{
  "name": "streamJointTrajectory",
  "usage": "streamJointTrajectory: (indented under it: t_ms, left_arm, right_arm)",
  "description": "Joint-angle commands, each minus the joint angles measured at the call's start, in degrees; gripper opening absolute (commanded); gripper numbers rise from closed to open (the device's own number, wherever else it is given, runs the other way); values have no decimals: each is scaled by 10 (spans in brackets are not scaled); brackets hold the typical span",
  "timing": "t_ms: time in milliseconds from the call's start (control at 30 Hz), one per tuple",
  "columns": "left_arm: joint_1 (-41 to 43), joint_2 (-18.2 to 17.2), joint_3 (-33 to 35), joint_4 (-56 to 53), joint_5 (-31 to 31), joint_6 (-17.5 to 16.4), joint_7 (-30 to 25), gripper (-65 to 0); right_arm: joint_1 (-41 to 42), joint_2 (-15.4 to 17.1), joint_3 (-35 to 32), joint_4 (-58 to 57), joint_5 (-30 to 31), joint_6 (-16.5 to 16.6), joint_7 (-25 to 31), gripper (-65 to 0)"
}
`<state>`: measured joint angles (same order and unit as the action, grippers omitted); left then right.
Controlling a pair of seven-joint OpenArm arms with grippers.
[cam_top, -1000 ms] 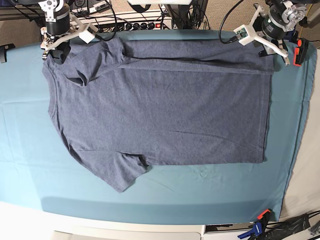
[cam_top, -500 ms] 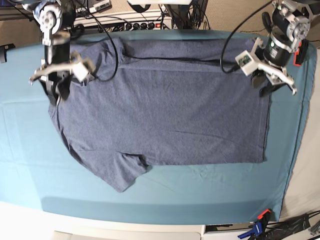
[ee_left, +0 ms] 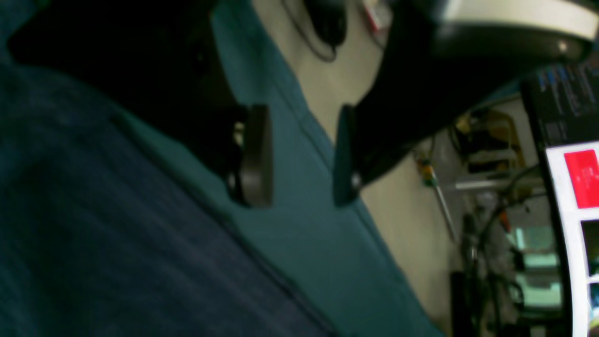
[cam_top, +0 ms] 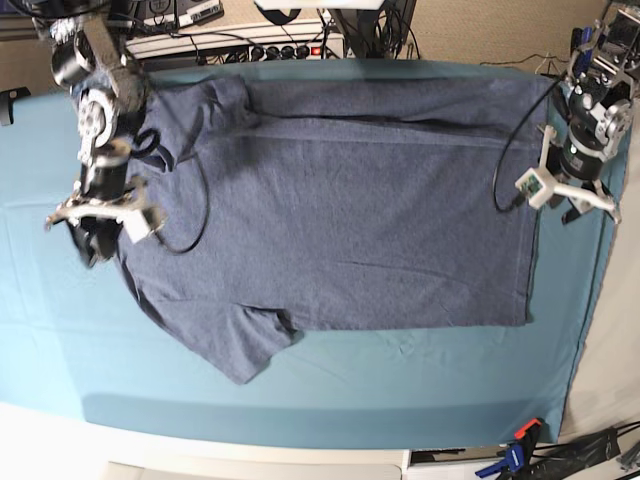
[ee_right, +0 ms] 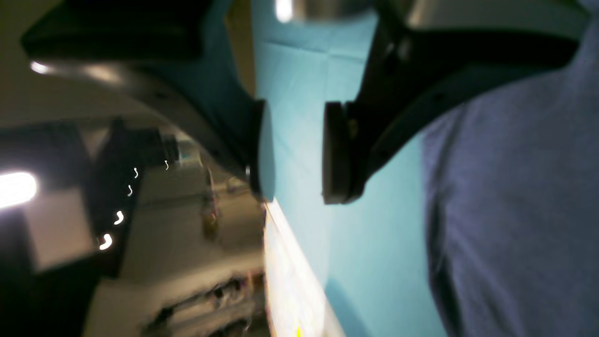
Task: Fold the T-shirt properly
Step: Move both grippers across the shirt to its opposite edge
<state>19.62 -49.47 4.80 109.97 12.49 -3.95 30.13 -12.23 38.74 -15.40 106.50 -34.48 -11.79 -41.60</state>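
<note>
Item one, the T-shirt [cam_top: 330, 210]: heathered dark blue-grey, lying spread flat on the teal cloth [cam_top: 400, 390] that is covering my surface. In the base view its collar end is pointing toward that view's left and its hem toward the right. The near sleeve [cam_top: 250, 345] is sticking out toward the bottom of the view; the far sleeve [cam_top: 205, 110] is lying partly tucked at the top, with a long crease running from it along the upper part of the body. No lettering is showing on the side facing up.

Item two, my left jaws [ee_left: 299, 154]: hovering at the hem end, on the base view's right [cam_top: 580, 205]. They are standing parted, with only teal cloth showing in the gap between the two dark pads [ee_left: 256, 154]. They are gripping nothing. In the wrist view the shirt's hem edge is lying off to one side of them, apart from the pads.

Item three, my right jaws [ee_right: 292, 152]: hovering at the collar end, on the base view's left [cam_top: 92, 240], just off the shirt's edge. They are standing parted by a moderate gap, with bare teal cloth visible through it. They are holding nothing. The wrist view is blurred, yet the shirt fabric [ee_right: 510, 210] is plainly lying beside the jaws, not between them.

Item four, surroundings: a power strip [cam_top: 270, 45] with cables is sitting beyond the far edge of the surface; a blue and orange clamp [cam_top: 515, 450] is gripping the near right corner.
</note>
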Motion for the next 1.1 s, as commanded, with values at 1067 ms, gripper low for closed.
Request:
streamJointTrajectory:
  t_ms: [1067]
  left_arm:
    - [-509, 169, -6, -504, -551, -232, 118, -413]
  right_arm:
    - [441, -141, 5, -449, 207, 68, 99, -465]
